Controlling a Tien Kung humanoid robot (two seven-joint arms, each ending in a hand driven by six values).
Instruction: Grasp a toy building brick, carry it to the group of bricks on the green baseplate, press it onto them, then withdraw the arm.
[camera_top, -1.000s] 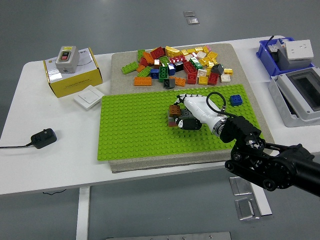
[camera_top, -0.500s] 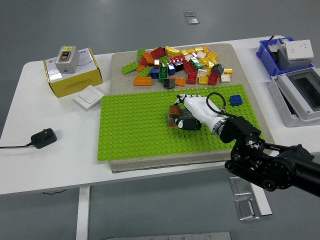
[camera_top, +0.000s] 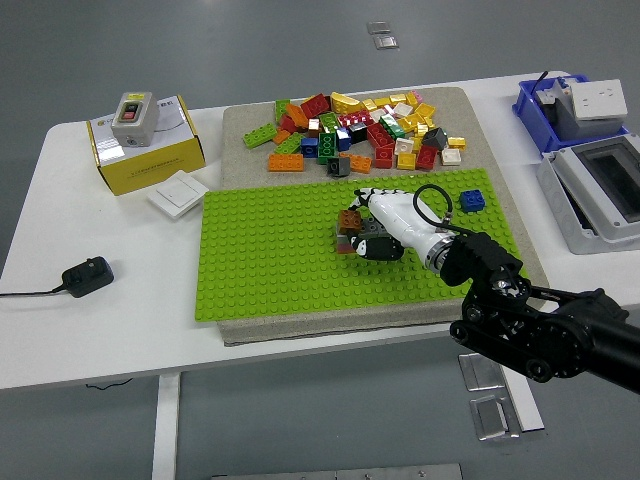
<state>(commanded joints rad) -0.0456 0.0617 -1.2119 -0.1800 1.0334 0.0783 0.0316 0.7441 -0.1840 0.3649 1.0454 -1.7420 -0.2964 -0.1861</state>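
The green baseplate (camera_top: 270, 260) lies on a beige mat in the middle of the table. Near its centre-right stands a small group of bricks (camera_top: 349, 222) with an orange-brown one on top and dark ones below. My right hand (camera_top: 372, 222), white with striped fingers (camera_top: 366, 198), reaches in from the lower right and lies against the group's right side. Its fingers are spread apart at the group. A lone blue brick (camera_top: 472, 201) sits on the plate right of the hand. The loose brick pile (camera_top: 360, 130) lies behind the plate. My left arm is out of sight.
A yellow box (camera_top: 145, 150) carrying a grey switch stands at the back left, with a white wall switch (camera_top: 178, 195) beside it. A black plug adapter (camera_top: 88, 274) lies at the left edge. A blue bin (camera_top: 560, 105) and a grey enclosure (camera_top: 600, 190) stand at the right.
My right hand has stayed on the brick group. Nothing has moved.
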